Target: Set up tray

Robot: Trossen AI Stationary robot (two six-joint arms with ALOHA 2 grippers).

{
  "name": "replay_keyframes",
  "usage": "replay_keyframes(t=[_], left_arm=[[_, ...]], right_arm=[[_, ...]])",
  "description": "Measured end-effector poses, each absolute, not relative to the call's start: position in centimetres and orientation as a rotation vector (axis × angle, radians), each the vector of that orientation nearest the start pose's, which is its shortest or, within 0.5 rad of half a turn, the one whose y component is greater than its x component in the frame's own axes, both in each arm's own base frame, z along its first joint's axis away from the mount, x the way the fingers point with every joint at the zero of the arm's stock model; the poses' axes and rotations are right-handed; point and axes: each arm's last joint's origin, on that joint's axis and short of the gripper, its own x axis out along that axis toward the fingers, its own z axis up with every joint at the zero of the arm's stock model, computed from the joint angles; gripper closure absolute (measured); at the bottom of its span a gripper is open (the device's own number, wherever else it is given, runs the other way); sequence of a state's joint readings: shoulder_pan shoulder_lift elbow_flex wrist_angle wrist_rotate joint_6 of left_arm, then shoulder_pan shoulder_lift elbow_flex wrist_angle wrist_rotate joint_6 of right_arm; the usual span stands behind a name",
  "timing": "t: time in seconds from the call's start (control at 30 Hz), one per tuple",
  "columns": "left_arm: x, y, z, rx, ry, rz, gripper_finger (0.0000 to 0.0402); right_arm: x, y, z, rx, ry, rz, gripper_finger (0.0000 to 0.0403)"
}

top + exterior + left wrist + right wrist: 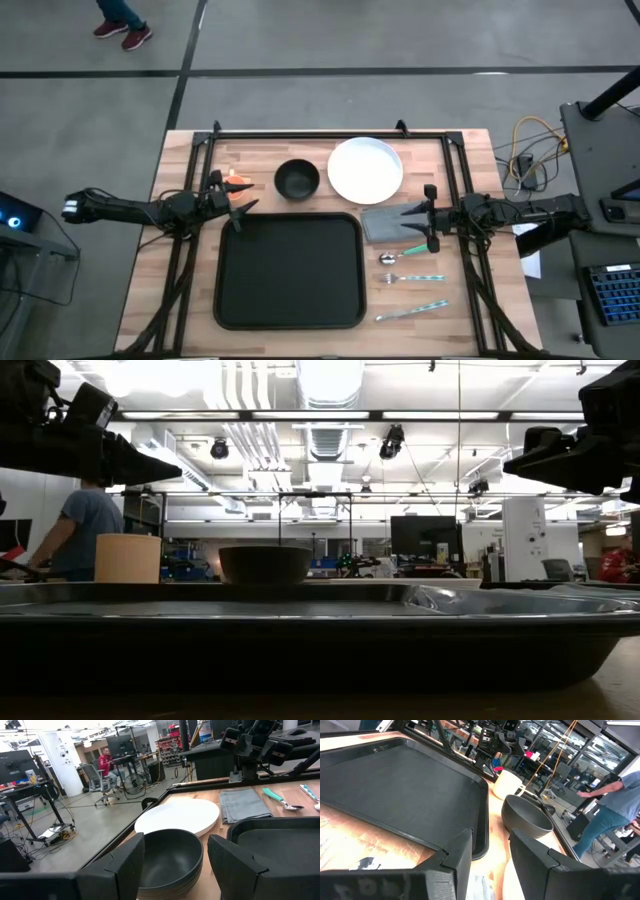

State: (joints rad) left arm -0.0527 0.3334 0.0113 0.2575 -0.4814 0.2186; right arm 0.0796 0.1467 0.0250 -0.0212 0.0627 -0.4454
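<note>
While both arms hang above the wooden table [190,300], the black tray [289,270] lies flat at the middle of it, nothing on it; its rim fills the foreground of the low view, broad and dark. Behind the tray sit the black bowl [297,178] and the white plate [365,169], side by side and just apart; the bowl is toward the left arm's side, the plate toward the right. The grey napkin [391,222] lies just beside the tray's far right corner, and by the tray's right edge the cutlery is laid out: a spoon [403,254] with a teal handle, then a fork [410,278], then a knife [410,311], each apart from the next. The left gripper [240,196] hovers at the tray's far left corner, fingers half open and nothing between them; from its wrist camera the bowl shows beyond the two dark fingers [125,870]. A small orange piece [237,181] shows just beside that gripper. The right gripper [431,217] hovers over the napkin's outer edge, jaws partly parted and gripping nothing that shows; its wrist view looks across the tray toward the bowl and a cream cup [509,784] beyond it. A person in a blue shirt [82,530] stands in the room behind; shoes [122,30] show on the floor past the table's far side.
</note>
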Motion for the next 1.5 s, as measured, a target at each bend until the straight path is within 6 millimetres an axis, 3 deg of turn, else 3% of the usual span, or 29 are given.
replay_keyframes(t=[0.93, 1.27, 1.5], left_arm=[[11.6, 0.7, 16.3, 0.151, 0.089, 0.401, 0.0203], [11.6, 0.7, 17.2, 0.153, 0.052, 0.404, 0.0203], [11.5, 0.7, 19.2, 0.236, -0.126, 0.436, 0.0203]], right_arm=[[10.5, 0.7, 15.8, -0.455, 0.136, 0.049, 0.028], [10.5, 0.7, 15.8, -0.455, 0.136, 0.048, 0.028], [10.5, 0.7, 15.8, -0.455, 0.136, 0.049, 0.028]])
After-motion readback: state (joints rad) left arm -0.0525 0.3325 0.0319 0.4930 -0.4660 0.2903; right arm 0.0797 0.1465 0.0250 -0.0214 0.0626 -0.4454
